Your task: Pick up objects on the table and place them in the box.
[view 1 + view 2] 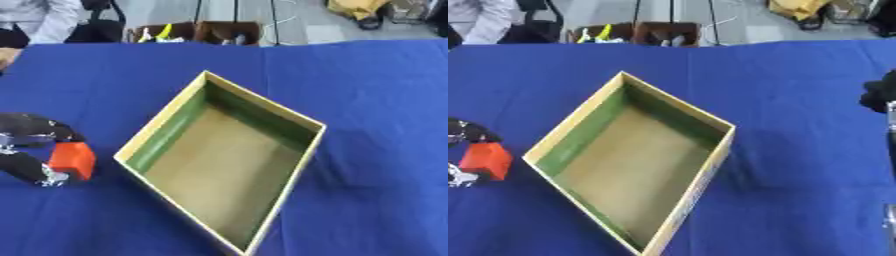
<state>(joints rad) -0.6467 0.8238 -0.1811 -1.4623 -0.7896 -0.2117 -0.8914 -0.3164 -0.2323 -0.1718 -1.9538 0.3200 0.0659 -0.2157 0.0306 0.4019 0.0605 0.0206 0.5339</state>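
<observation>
An orange block is held between the curled fingers of the left hand, just left of the open box on the blue counter. The right hand is barely seen at the right edge; its fingers cannot be judged.

One open box, one orange block, two robot hands.

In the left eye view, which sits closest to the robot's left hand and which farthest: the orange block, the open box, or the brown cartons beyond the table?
From the left hand, at the view's left edge:
1. Orange block: held between its curled fingers and thumb.
2. Open box: just to the hand's right, mid-table.
3. Brown cartons: on the floor past the table's far edge.
</observation>
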